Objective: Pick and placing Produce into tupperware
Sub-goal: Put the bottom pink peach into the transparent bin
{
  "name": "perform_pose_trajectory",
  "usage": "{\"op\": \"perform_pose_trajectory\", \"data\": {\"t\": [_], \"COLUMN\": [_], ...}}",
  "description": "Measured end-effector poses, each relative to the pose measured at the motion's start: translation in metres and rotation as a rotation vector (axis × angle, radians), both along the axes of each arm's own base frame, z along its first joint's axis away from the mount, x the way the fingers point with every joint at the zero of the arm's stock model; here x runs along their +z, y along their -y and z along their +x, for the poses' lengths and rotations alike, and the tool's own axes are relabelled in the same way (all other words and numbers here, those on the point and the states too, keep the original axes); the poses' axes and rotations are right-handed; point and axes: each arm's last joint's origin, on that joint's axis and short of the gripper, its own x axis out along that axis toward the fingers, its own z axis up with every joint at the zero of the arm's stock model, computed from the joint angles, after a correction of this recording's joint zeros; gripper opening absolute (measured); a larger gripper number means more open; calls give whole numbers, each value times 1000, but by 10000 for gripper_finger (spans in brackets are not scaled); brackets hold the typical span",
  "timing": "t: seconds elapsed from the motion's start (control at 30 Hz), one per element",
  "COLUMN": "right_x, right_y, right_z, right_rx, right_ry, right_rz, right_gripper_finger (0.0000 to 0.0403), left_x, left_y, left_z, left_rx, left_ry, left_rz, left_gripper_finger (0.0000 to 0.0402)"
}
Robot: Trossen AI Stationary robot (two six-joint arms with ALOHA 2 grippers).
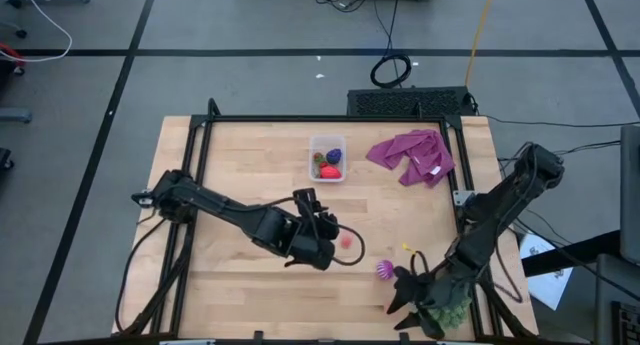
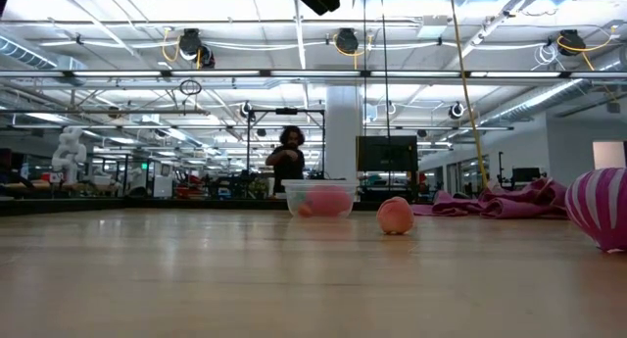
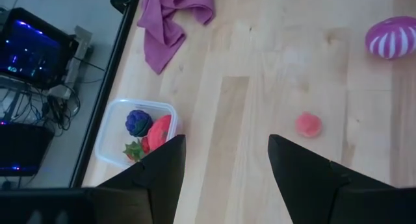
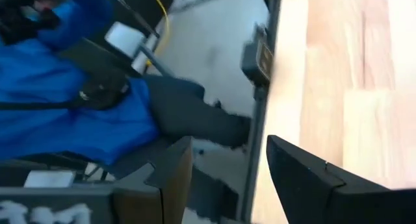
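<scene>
The clear tupperware (image 1: 327, 145) stands at the table's far middle with blue-purple and red produce inside; it also shows in the left wrist view (image 3: 110, 130) and the low view (image 2: 320, 188). A pink produce piece (image 1: 347, 241) (image 3: 308, 124) (image 2: 395, 216) lies on the wood just right of my left gripper (image 1: 333, 235) (image 3: 224, 152), which is open and hovers beside it, holding nothing. The striped magenta ball (image 1: 385, 270) (image 3: 390, 37) (image 2: 600, 209) rests farther right. My right gripper (image 1: 405, 297) (image 4: 227, 159) is open near the near right edge.
A purple cloth (image 1: 412, 155) (image 3: 172, 19) lies crumpled right of the tupperware. A green spiky ball (image 1: 452, 310) sits under the right arm at the near right corner. A small yellow tag on my right gripper's cable shows near the striped ball. A person in blue (image 4: 78, 113) shows beyond the table edge.
</scene>
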Motion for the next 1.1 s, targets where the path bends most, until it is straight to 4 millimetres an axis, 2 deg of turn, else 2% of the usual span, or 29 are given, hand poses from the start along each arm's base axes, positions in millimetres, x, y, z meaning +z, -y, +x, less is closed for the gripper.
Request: {"op": "perform_pose_trajectory", "data": {"t": [0.2,0.57,0.8,1.1], "right_x": [-15,-14,-27,-24], "right_y": [-6,-31,-35,-31], "right_z": [9,29,35,46], "right_rx": [-11,-1,-42,-46], "right_ry": [-183,-370,-588,-589], "right_rz": [-2,50,11,-1], "right_gripper_finger": [187,187,187,186], "left_x": [0,0,0,0], "left_y": [-4,-5,-5,-5], "left_z": [1,1,1,1], "left_rx": [2,-3,-5,-5], "left_ry": [-7,-11,-14,-19], "left_rz": [1,5,8,10], "left_gripper_finger": [225,225,225,225]}}
